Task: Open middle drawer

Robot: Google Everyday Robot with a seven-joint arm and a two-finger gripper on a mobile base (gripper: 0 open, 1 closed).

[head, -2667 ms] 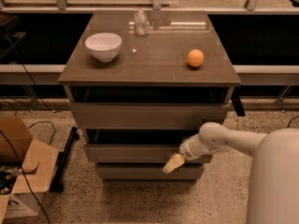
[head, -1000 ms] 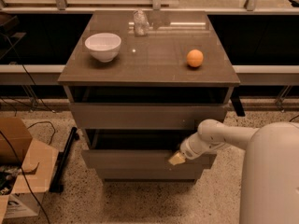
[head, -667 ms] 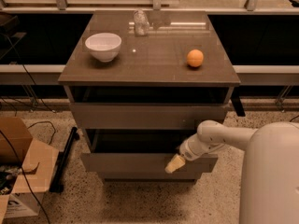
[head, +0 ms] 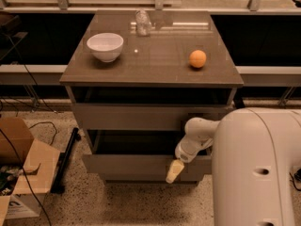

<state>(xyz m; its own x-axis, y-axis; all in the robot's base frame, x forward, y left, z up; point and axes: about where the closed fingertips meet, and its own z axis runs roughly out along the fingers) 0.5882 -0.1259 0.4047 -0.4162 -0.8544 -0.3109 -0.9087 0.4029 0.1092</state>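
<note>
The middle drawer [head: 131, 164] is the grey-brown front in the lower part of the cabinet. It stands pulled out toward me, with a dark gap showing behind its top edge. My gripper [head: 174, 172] has cream-coloured tips and rests against the right part of that front, at its upper edge and hanging down over it. My white arm [head: 197, 135] reaches to it from the right. The top drawer front [head: 131, 117] sits partly open above. The bottom drawer is mostly hidden under the pulled-out one.
On the cabinet top [head: 155, 65] stand a white bowl [head: 105, 46], an orange [head: 198, 59] and a clear glass object [head: 142, 22]. A cardboard box [head: 21, 173] and cables lie on the floor at left. My white body [head: 256, 173] fills the lower right.
The middle drawer has slid out toward me and now covers the bottom front. My gripper has stayed on the drawer's right side, shifting slightly down.
</note>
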